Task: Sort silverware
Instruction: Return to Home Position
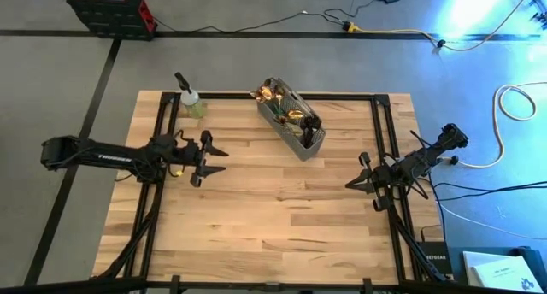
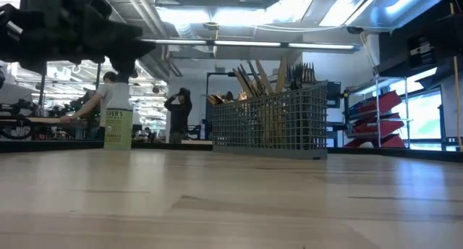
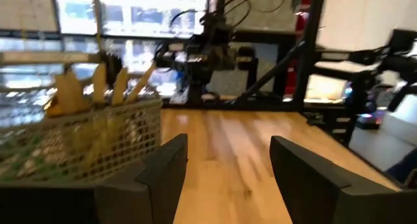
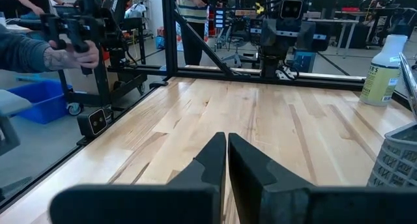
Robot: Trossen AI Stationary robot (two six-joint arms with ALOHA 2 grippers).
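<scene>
The silverware point(image 1: 289, 113) stands bunched in a grey wire-mesh caddy point(image 1: 295, 127) at the far middle of the table; gold and dark ends point(image 2: 269, 77) stick up above the caddy's rim point(image 2: 271, 97). My left gripper point(image 1: 224, 157) hovers open over the table's left half, pointing level toward the right edge, nothing between its fingers point(image 3: 166, 175); the caddy point(image 3: 81, 142) lies off to its far side. My right gripper point(image 1: 349, 185) waits shut near the right edge, its fingertips point(image 4: 227, 146) together over bare wood.
A spray bottle with green liquid point(image 1: 190, 101) stands at the far left, near the table's frame. Black frame rails point(image 1: 380, 140) run along the table's sides. A person's hand point(image 4: 68, 53) holds a device beyond the table; people point(image 2: 108, 97) stand in the room behind.
</scene>
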